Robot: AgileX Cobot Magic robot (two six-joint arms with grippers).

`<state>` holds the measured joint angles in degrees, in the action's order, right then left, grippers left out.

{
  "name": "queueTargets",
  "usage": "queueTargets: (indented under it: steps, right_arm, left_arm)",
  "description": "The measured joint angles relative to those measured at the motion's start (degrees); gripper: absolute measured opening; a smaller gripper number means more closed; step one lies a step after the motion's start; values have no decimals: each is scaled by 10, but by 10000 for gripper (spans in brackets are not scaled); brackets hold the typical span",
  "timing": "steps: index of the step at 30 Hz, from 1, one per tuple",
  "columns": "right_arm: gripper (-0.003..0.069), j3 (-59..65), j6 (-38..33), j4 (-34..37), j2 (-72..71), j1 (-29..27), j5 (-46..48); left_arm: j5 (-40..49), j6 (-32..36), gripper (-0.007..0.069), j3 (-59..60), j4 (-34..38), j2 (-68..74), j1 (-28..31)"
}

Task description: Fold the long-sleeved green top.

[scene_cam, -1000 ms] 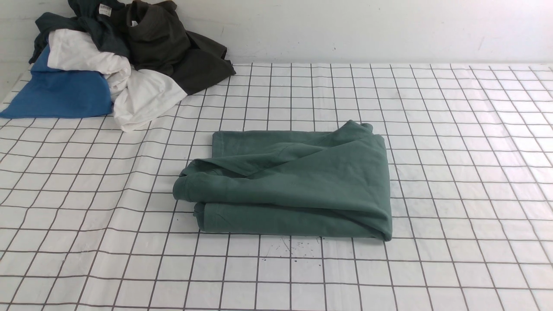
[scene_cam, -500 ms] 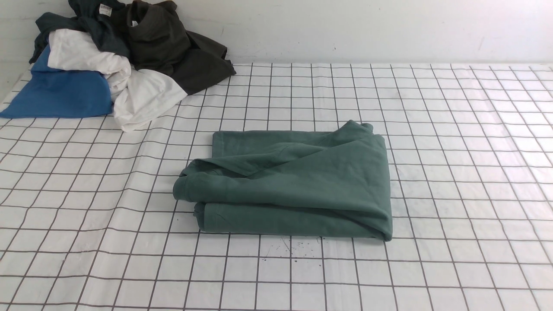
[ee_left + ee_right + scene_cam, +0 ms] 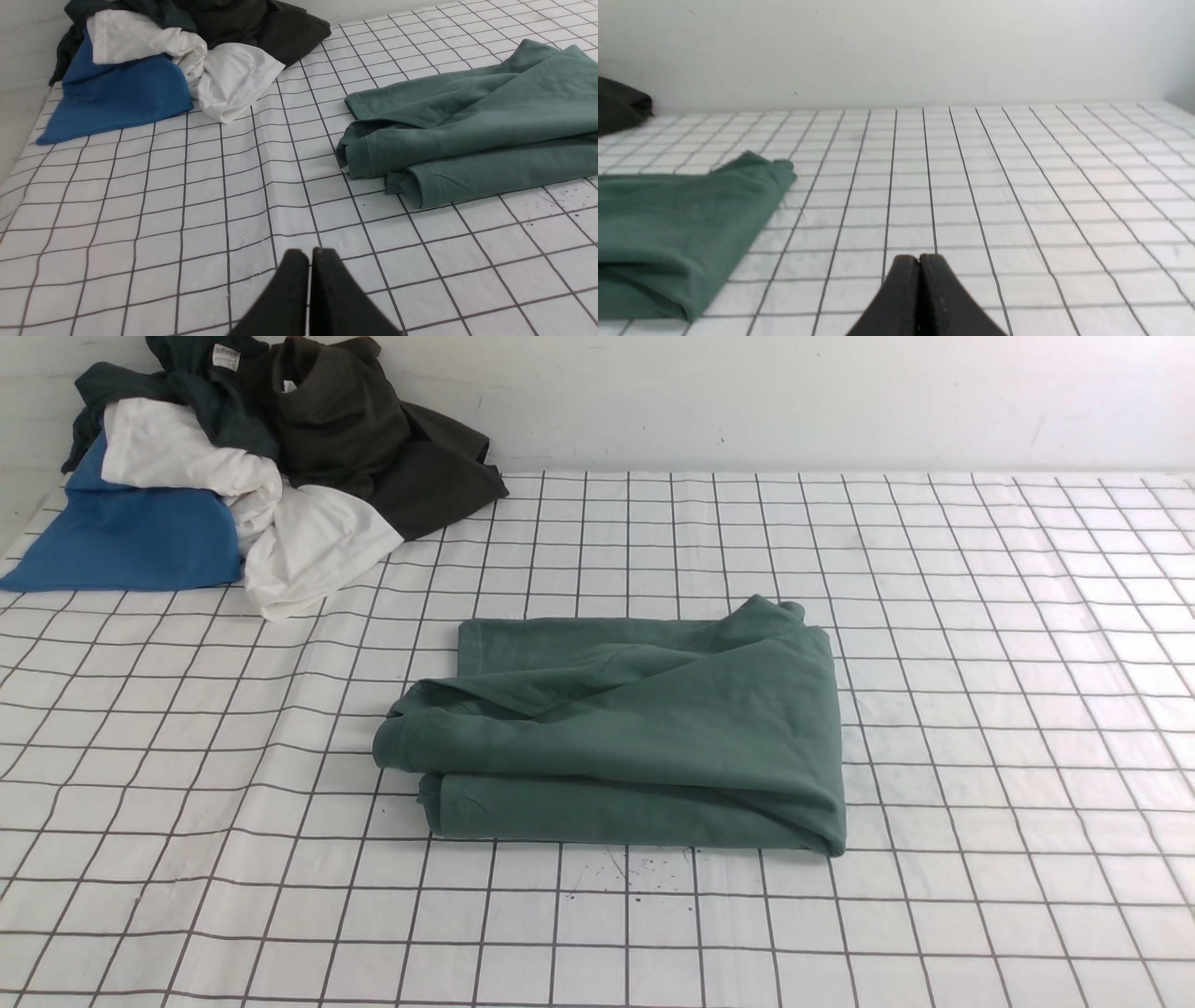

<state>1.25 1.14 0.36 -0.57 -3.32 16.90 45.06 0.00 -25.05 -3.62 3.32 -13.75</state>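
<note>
On my front feed the muted sage-green cotton long-sleeved top [image 3: 635,737] lies folded into a thick, roughly rectangular bundle at the centre of the frame, resting flat on the white surface [image 3: 980,709] with its dark grid lines. Several layers stack along the bundle's lower edge, a rounded fold sits at its lower right corner, and a cuffed edge pokes out at its left side. In the upper left of that frame a heap of other clothes sits against the pale wall [image 3: 794,392]: a blue garment [image 3: 131,537], a crumpled white garment [image 3: 280,532], a dark olive-black garment [image 3: 383,448], and a dark teal garment with a white neck label [image 3: 201,373]. The heap is well apart from the green top. Neither arm shows in the front feed. My left wrist feed shows the left claw [image 3: 309,254] clenched, black fingers pressed together with nothing between them, hanging over bare grid short of the top's stacked edges. My right wrist feed shows the right claw [image 3: 919,259] likewise clenched and holding nothing, over bare grid, with the green bundle at the left of that frame.
</note>
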Motion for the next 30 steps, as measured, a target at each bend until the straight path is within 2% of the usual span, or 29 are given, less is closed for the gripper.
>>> queueTargets:
  steps: [6, 30]
  right_arm:
    - [-14, 1, 14, 0, 0, -3, 39]
    - [-14, 1, 15, 0, 0, -3, 42]
  left_arm:
    - [0, 0, -7, 0, 0, 0, 0]
    - [0, 0, -7, 0, 0, 0, 0]
